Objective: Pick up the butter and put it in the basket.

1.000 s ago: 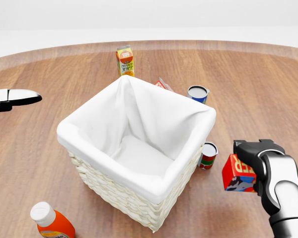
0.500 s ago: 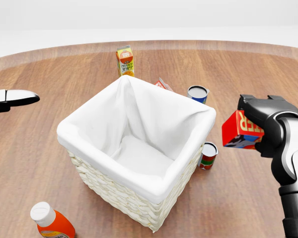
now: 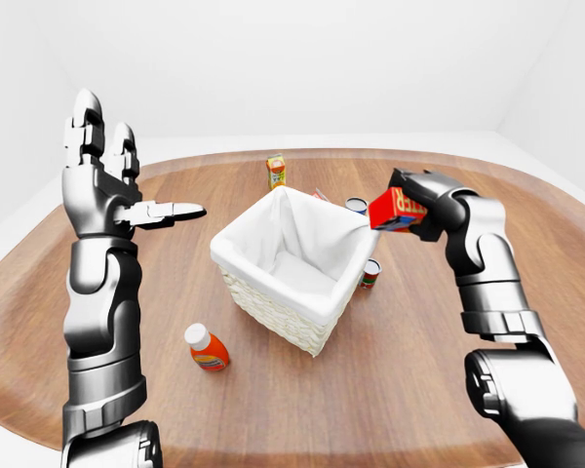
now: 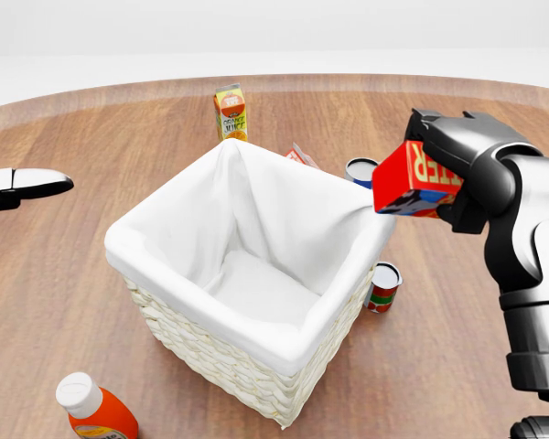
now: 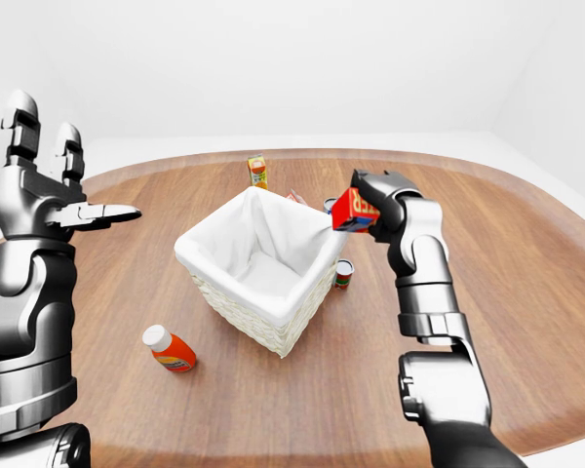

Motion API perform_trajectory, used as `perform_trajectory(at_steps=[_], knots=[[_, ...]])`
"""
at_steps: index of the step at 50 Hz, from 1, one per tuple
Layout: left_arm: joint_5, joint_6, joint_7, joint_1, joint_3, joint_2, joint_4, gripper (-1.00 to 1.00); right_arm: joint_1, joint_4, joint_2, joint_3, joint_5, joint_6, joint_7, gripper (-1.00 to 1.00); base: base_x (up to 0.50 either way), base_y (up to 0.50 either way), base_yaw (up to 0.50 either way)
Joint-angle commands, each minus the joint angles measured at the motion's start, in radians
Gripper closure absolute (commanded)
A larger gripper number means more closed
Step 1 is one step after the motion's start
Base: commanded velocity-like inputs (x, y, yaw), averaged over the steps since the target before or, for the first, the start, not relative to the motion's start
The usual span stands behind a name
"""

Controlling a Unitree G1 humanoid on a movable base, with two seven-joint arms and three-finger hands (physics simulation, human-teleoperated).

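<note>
Round wooden table (image 3: 390,390) in a bare white room, pale walls on every side, light floor beyond the rim; one wicker basket (image 4: 247,366) with white cloth liner mid-table, open and showing only cloth inside; beyond its top corner in the head view, one orange juice carton (image 4: 230,111), upright, its base meeting the basket's rim in view; one small red-and-white packet (image 4: 301,155) just behind the liner's top edge, mostly hidden; two cans: a blue one (image 4: 358,170) partly covered by the held box, a red-and-green one (image 4: 382,287) just beside the basket's right wall; one orange bottle (image 4: 93,409) with white cap at bottom left, lying near the basket's lower corner. One butter (image 4: 416,178), a red box with yellow lettering, up in the air above the basket's right corner, tilted, clear of the liner; right hand (image 4: 457,174) closed round it, fingers clamped on its far side. Left hand (image 3: 107,185) raised high at the left, well apart from everything, fingers spread and holding nothing.
</note>
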Motion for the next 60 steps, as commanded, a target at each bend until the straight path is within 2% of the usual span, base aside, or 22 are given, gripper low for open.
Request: perform_trajectory(at_steps=[1,14,28,40,48,60], knots=[[-0.002,0.0,-0.001,0.0,0.0,0.002,0.016,-1.0,-0.071,-0.055,0.025,0.014,-0.018,0.0,0.0,1.0,0.0,0.0,0.0],[-0.012,0.0,-0.006,0.002,0.009,0.009,0.033,-1.0,-0.136,-0.066,0.109,0.039,-0.006,0.0,0.0,1.0,0.0,0.0,0.0],[-0.028,0.0,-0.008,0.005,0.018,0.019,0.037,-1.0,-0.163,-0.027,0.181,0.074,0.069,0.0,-0.059,1.0,0.0,0.0,0.0],[-0.038,0.0,-0.01,0.009,0.023,0.025,0.043,-1.0,-0.171,-0.064,0.255,0.112,0.088,0.0,-0.059,1.0,0.0,0.0,0.0],[-0.051,0.0,-0.011,0.013,0.031,0.031,0.056,-1.0,-0.172,-0.056,0.286,0.111,0.146,0.0,-0.097,1.0,0.0,0.0,0.0],[-0.068,0.0,-0.012,0.018,0.044,0.042,0.071,-1.0,-0.154,-0.047,0.324,0.105,0.359,0.0,-0.214,1.0,0.0,0.0,0.0]])
